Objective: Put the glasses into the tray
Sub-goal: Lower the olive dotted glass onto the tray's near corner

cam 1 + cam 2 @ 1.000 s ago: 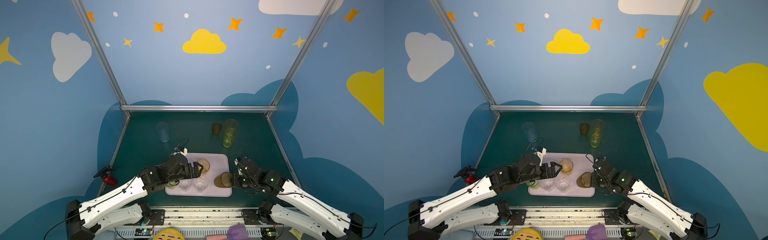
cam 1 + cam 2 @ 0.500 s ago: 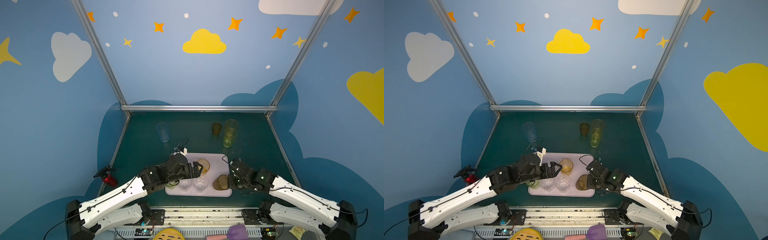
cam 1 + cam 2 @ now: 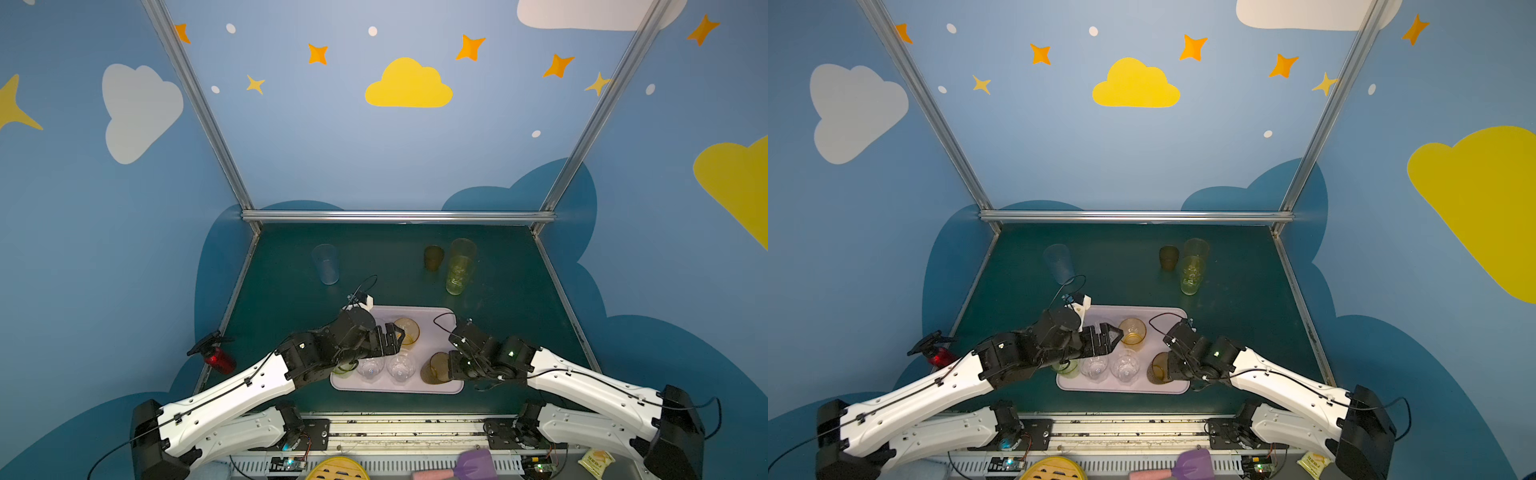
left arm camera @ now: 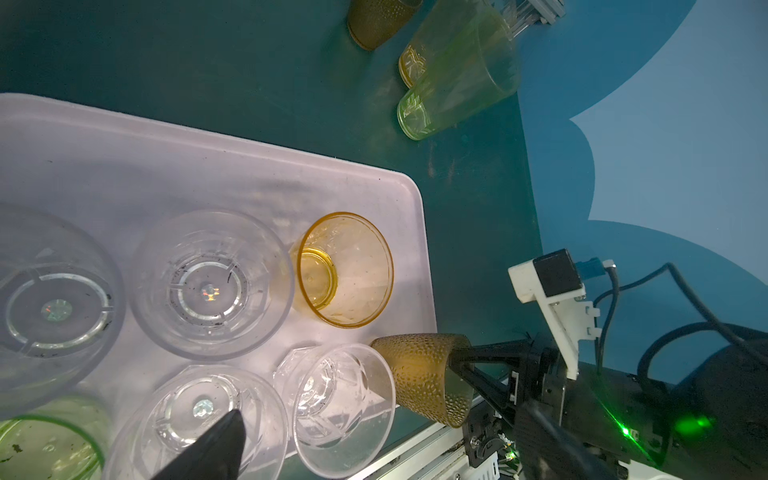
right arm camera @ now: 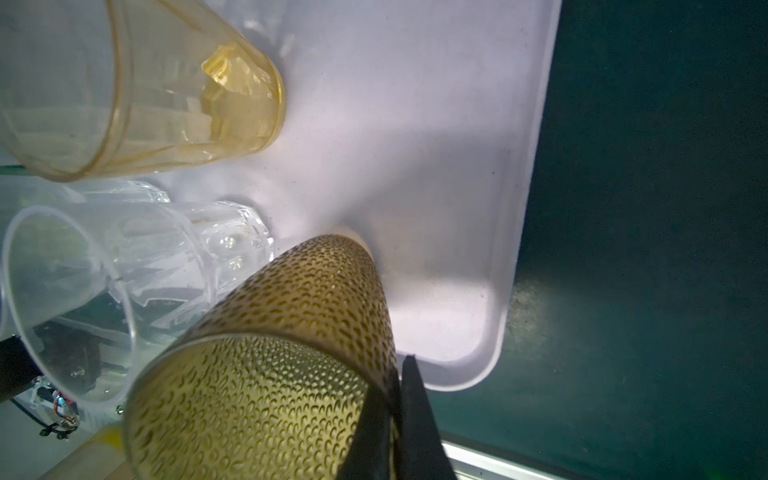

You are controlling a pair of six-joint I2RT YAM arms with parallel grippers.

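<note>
Both top views look down over the whole table (image 3: 291,266) — wrist cameras sit close, both on the tray (image 4: 422,249).

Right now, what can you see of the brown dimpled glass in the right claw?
A short, empty, see-through brown-amber tumbler with a dimpled, plastic-looking wall. The right gripper pinches its rim, one finger inside, one outside. It tilts, base lowest, over the pale lilac tray's near right corner, beside a clear faceted glass; whether they touch is unclear.

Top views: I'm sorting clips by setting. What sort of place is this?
Likely a robot test booth: white left arm and right arm at a green tabletop, aluminium frame, painted cloud-and-star walls.
</note>
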